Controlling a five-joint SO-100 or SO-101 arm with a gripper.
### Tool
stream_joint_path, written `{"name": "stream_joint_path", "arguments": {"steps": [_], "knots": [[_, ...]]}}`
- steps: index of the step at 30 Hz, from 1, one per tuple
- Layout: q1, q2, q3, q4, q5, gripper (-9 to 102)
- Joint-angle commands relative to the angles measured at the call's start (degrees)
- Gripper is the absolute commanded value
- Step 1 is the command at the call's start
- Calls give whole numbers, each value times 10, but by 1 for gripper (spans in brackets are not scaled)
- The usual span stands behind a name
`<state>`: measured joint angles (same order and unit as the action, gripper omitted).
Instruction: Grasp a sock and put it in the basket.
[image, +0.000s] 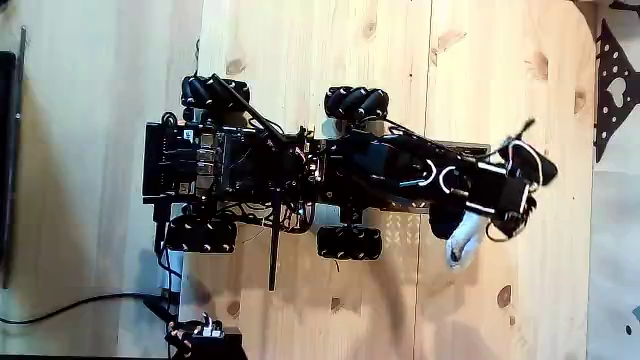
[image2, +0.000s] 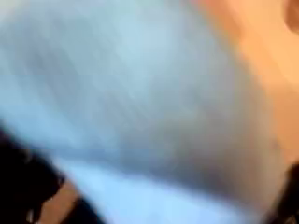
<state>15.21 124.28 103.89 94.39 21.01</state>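
Evidently the gripper (image: 487, 228) pinches the pale sock (image: 460, 240) in its jaws beside the wheeled chassis (image: 260, 165), apparently lifting it for carrying toward the basket.

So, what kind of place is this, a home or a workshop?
Probably a hobby workbench, though I cannot be sure. A light knotty wooden table carries a wheeled robot base with exposed wiring, and loose black cables run across it. The claw holds a pale sock.
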Motion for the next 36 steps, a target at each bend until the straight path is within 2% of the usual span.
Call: {"name": "stream_joint_path", "arguments": {"steps": [1, 13, 20, 22, 26, 30, 33, 36], "knots": [[-43, 39, 29, -12, -2, 0], [-148, 257, 230, -68, -26, 0], [-160, 270, 270, -119, -32, 2], [-165, 270, 268, -123, -32, 9], [-163, 272, 268, -116, -32, 33], [-162, 265, 267, -113, -40, 50], [-160, 256, 267, -112, -45, 58], [-159, 254, 265, -114, -52, 58]]}}
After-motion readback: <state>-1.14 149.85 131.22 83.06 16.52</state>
